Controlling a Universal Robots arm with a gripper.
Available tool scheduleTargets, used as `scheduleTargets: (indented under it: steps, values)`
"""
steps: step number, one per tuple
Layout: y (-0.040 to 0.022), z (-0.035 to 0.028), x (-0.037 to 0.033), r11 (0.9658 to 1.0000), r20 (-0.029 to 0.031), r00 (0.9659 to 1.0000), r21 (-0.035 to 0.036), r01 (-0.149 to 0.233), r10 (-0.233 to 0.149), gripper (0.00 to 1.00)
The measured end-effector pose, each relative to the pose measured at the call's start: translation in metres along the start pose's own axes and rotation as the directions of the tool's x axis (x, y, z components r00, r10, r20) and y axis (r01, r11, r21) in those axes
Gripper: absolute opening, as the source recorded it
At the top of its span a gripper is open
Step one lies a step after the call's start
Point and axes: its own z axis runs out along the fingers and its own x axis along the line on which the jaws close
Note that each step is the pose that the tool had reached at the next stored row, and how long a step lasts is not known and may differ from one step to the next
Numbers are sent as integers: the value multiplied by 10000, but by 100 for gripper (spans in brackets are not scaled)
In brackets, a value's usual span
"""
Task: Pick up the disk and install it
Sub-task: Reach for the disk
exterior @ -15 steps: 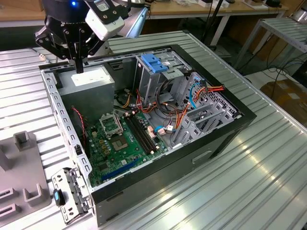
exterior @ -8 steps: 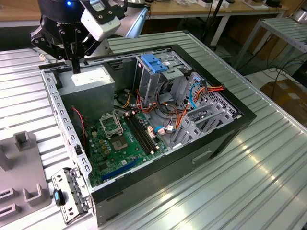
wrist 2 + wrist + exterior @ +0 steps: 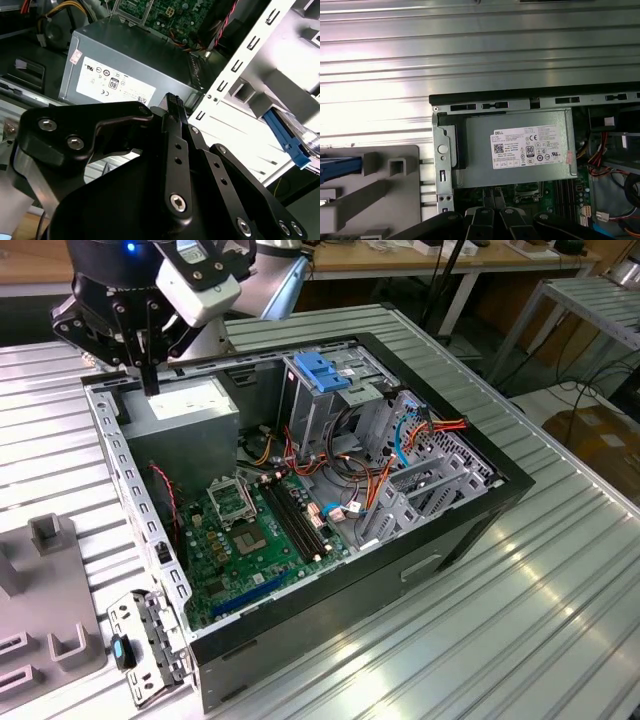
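Note:
My gripper (image 3: 150, 386) hangs over the back left corner of the open computer case (image 3: 470, 540). It is just above the grey power supply box with a white sticker (image 3: 185, 405). Its black fingers are shut together with nothing between them, as both wrist views show (image 3: 172, 99) (image 3: 493, 192). Of the disk (image 3: 339, 168) I see a bright blue bracket edge lying in the grey holder outside the case, well apart from the gripper. In the second wrist view the disk's blue bracket (image 3: 286, 136) has a strip of silver metal beside it.
Inside the case lie the green motherboard (image 3: 250, 530), orange and red cables (image 3: 430, 430) and a metal drive cage topped with blue plastic (image 3: 322, 375). A grey holder block (image 3: 45, 590) and a small metal cage with a blue tab (image 3: 130, 650) sit on the ribbed metal table (image 3: 540, 620).

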Motion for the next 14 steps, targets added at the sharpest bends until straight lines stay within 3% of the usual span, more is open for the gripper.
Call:
scheduleTargets:
  steps: [8,10,14]
  values:
    - [0,-2,84,10000,1,10000,0,0,0,11]
    - [11,-3,139,10000,0,10000,0,0,0,11]
    - [45,-2,182,10000,3,10000,34,2,-2,11]
